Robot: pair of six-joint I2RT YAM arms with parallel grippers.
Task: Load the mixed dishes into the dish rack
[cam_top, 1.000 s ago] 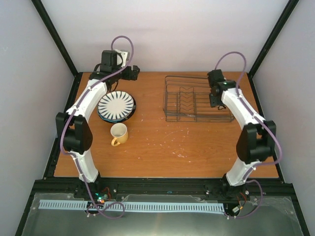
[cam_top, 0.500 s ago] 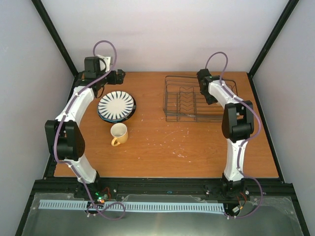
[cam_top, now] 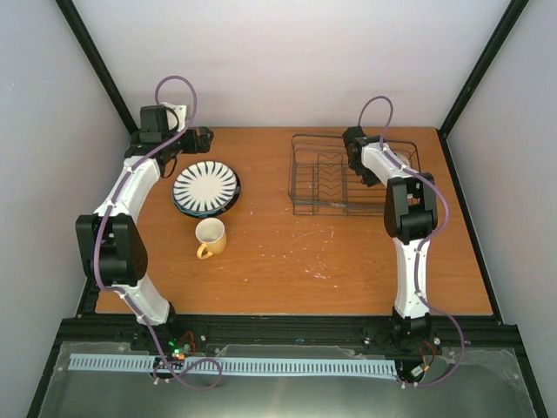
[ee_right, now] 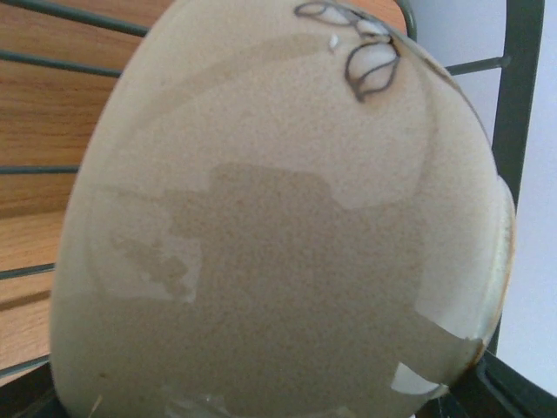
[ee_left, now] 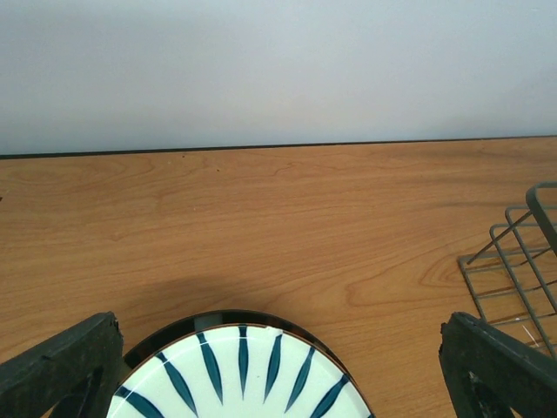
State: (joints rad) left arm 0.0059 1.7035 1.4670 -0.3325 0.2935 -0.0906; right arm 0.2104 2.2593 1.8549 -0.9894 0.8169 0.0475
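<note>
The white plate with dark radial stripes [cam_top: 206, 186] tops a stack; a dark teal plate rim [ee_left: 218, 319] shows under it, with a thin orange edge between them. The pale yellow mug [cam_top: 210, 237] stands just in front of the stack. My left gripper [cam_top: 200, 138] is open and empty just behind the stack, its jaws wide apart over the plate's far edge [ee_left: 278, 366]. My right gripper [cam_top: 353, 155] is over the dish rack [cam_top: 305, 187]. It holds the small white bowl [ee_right: 278, 226] on its side. The bowl fills the right wrist view and hides the fingertips.
The rack's upright prongs stand in its middle [cam_top: 335, 178], and its left corner shows in the left wrist view [ee_left: 513, 261]. Rack wires [ee_right: 522, 87] lie close behind the bowl. The back wall runs along the table's far edge [ee_left: 278, 146]. Black frame posts stand at both back corners.
My left gripper has swung left toward the back left corner, behind the plates. My right gripper has moved lower over the rack, and its arm has folded in.
</note>
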